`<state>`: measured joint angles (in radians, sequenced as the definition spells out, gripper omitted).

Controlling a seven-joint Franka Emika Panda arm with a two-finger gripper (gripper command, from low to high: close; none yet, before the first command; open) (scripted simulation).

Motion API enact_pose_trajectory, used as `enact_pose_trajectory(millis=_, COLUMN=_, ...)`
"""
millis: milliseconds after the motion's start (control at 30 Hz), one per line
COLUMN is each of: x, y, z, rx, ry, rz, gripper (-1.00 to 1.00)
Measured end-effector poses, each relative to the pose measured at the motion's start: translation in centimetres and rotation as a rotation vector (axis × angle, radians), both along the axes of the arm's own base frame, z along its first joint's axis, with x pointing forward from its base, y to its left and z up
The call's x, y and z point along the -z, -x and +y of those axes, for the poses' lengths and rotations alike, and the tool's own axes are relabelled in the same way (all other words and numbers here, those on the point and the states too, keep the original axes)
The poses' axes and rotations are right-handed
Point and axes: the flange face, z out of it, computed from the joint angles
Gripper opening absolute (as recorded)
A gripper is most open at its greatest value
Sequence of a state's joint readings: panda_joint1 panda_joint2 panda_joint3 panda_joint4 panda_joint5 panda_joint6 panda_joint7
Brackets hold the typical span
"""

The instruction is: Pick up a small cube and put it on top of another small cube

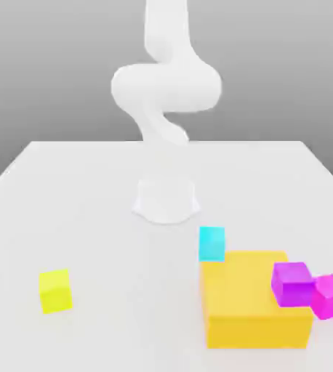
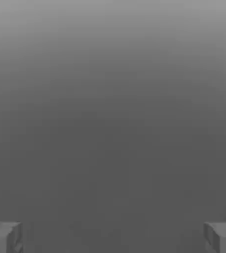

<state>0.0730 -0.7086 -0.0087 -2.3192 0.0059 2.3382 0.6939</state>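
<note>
Exterior view: white arm [image 1: 166, 87] upright at the back of a pale table [image 1: 126, 305]. Big yellow-orange block [image 1: 249, 287] toward the exterior view's right. Violet-purple cube [image 1: 293, 284] at the block's right side in that view, overlapping its top face in the picture; can't tell if it rests on it. Magenta-pink cube [image 1: 329, 296], the task's small cube, is just beyond the purple one, farther to the exterior view's right, slightly turned; contact between the two unclear. Cyan cube [image 1: 211, 243] at the block's far corner, toward the exterior view's left; contact unclear. Small yellow cube [image 1: 55, 291] sits well apart, over on the exterior view's left.

Hand view: gripper [image 2: 113, 238] fingers released, spread wide, nothing between them. Behind them, plain grey background, lighter along one edge.
</note>
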Motion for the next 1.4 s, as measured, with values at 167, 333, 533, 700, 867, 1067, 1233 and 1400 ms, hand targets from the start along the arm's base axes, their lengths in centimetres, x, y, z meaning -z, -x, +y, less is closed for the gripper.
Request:
enact_pose_trajectory(millis=167, x=8.7, y=-5.0, z=6.1, rx=-0.304, ry=0.132, rz=0.128, gripper=0.0)
enact_pose_trajectory(millis=333, x=18.0, y=-7.1, z=12.7, rx=-0.611, ry=0.261, rz=0.237, gripper=0.0)
enact_pose_trajectory(millis=533, x=29.7, y=-5.8, z=20.3, rx=-0.988, ry=0.414, rz=0.349, gripper=0.0)
enact_pose_trajectory(millis=700, x=39.4, y=-1.5, z=26.1, rx=-1.33, ry=0.547, rz=0.428, gripper=0.0)
enact_pose_trajectory(millis=867, x=48.0, y=2.1, z=27.9, rx=-1.568, ry=0.64, rz=0.493, gripper=0.0)
enact_pose_trajectory(millis=1067, x=53.1, y=2.5, z=28.0, rx=-1.587, ry=0.646, rz=0.498, gripper=-1.0)
enact_pose_trajectory(millis=1233, x=53.3, y=2.5, z=28.0, rx=-1.588, ry=0.646, rz=0.5, gripper=-1.0)
enact_pose_trajectory(millis=1400, x=48.1, y=2.6, z=28.2, rx=-1.592, ry=0.65, rz=0.501, gripper=-1.0)
